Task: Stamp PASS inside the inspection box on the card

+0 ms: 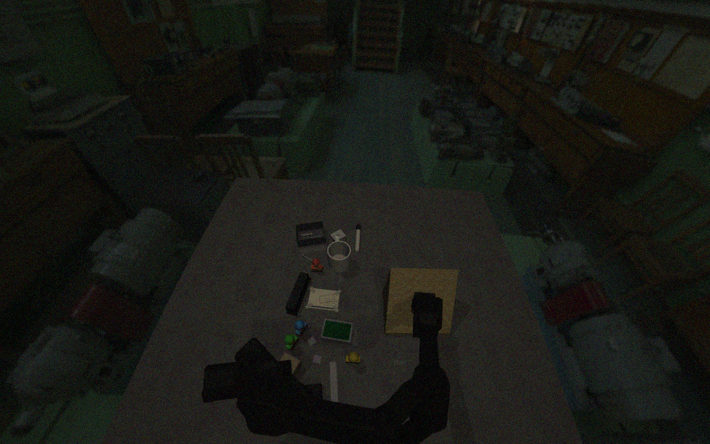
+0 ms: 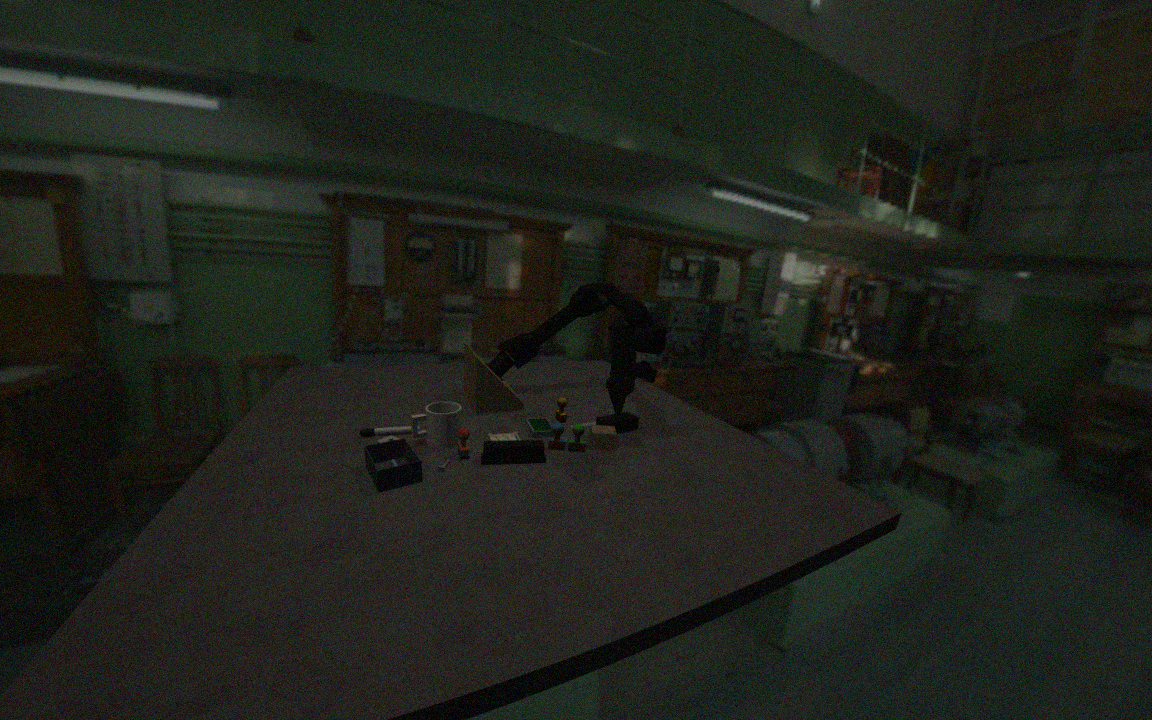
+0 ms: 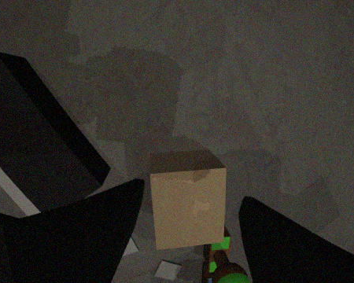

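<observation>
The card [image 1: 323, 299] [image 2: 503, 437] lies mid-table. The green ink pad [image 1: 336, 330] [image 2: 540, 425] lies nearer the arm. Four stamps stand around: red [image 1: 317, 264] [image 2: 463, 444], blue [image 1: 299, 327] [image 2: 557, 437], green [image 1: 290, 340] [image 2: 576, 439] [image 3: 233, 278] and yellow [image 1: 353, 357] [image 2: 561, 410]. Which one is PASS cannot be read. My gripper [image 3: 193, 197] is half open and empty, pointing down over the table near a wooden block and the green stamp. In the top view its fingertips are hidden by the arm.
The wooden block [image 1: 289, 361] [image 2: 603, 430] [image 3: 189, 208] shows between my fingers' outlines, with a gap on each side. A black block [image 3: 39, 126] lies to its left. A black bar [image 1: 297, 293] [image 2: 513, 451] flanks the card. A mug [image 1: 339, 258] [image 2: 443, 425] and upright panel [image 1: 402, 292] [image 2: 483, 385] stand farther off.
</observation>
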`<action>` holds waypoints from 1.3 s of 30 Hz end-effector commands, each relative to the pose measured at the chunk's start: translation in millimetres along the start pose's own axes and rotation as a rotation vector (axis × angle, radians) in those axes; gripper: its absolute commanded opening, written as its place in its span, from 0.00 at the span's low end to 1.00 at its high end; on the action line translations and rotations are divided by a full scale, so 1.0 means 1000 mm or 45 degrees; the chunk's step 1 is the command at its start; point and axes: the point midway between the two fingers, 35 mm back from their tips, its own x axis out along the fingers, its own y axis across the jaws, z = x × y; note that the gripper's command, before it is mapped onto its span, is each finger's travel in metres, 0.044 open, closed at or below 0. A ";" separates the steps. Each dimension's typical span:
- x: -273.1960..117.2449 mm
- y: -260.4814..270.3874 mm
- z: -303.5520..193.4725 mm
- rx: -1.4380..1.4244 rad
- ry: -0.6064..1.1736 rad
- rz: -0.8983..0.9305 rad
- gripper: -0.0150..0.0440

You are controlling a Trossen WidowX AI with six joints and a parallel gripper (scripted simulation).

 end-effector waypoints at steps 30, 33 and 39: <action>0.023 -0.059 -0.088 0.230 0.068 0.172 0.63; 0.028 -0.059 -0.089 0.230 0.068 0.172 0.63; 0.038 -0.057 -0.089 0.230 0.067 0.172 0.63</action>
